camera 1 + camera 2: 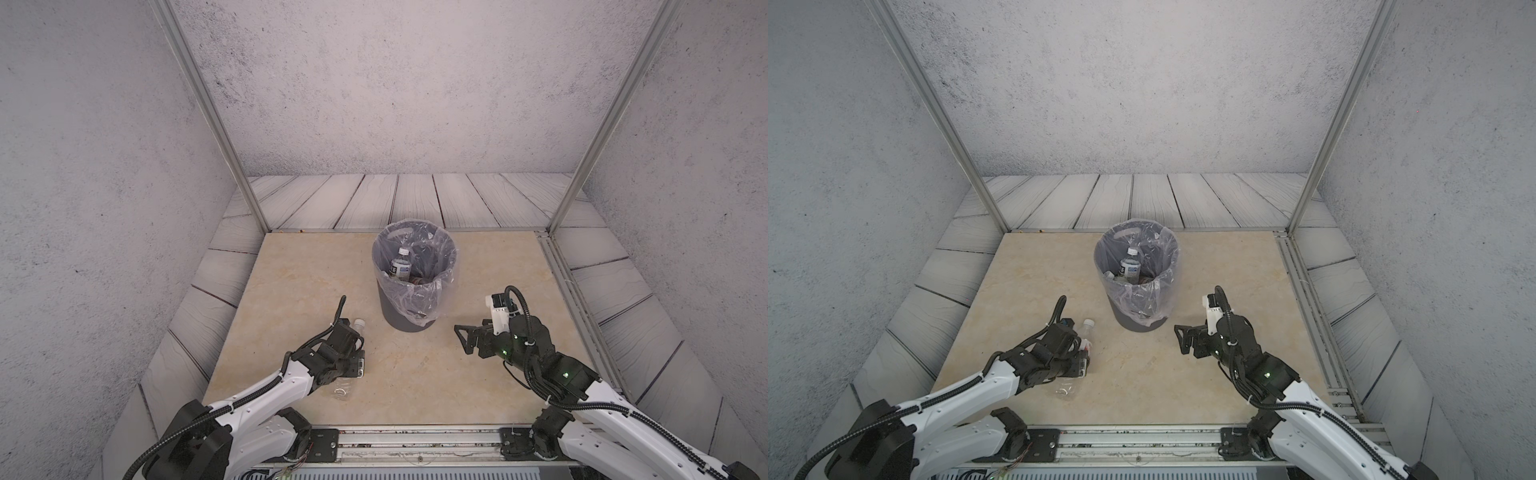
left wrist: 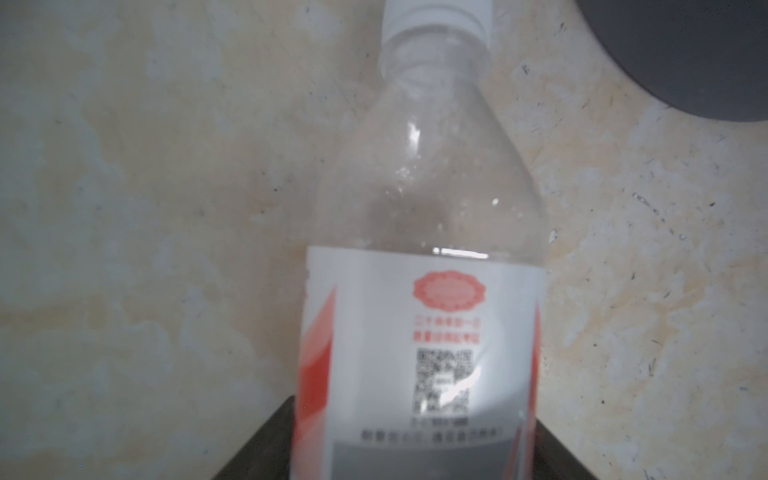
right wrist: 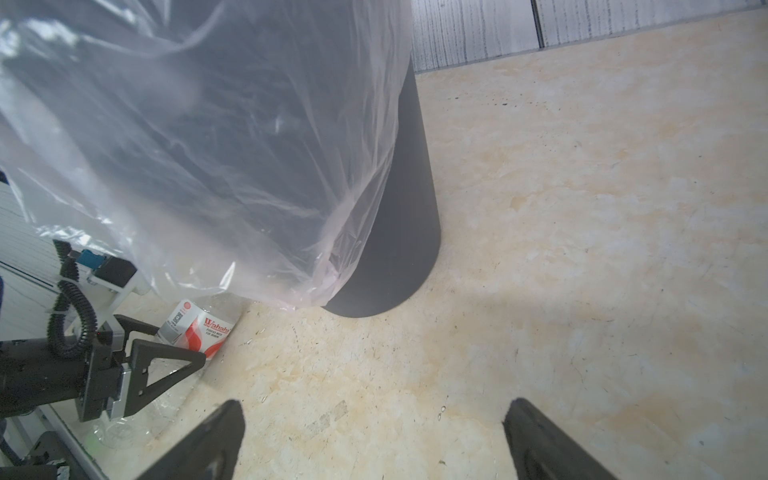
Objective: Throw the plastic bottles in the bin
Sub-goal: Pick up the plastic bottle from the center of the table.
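Entry: one clear bottle with red-white label (image 2: pixel 419 332) is found lying on the tabletop (image 1: pixel 478 257), near the bin (image 1: pixel 405 322) on its left, cap pointed away from the robot. The left claw (image 3: pixel 180 343) is set astride the label; whether the jaws press on it cannot be told. The right claw (image 1: pixel 464 340) is held wide and empty, near the bin's right side. A black-white-labelled bottle (image 1: pixel 400 266) is noted inside the bin
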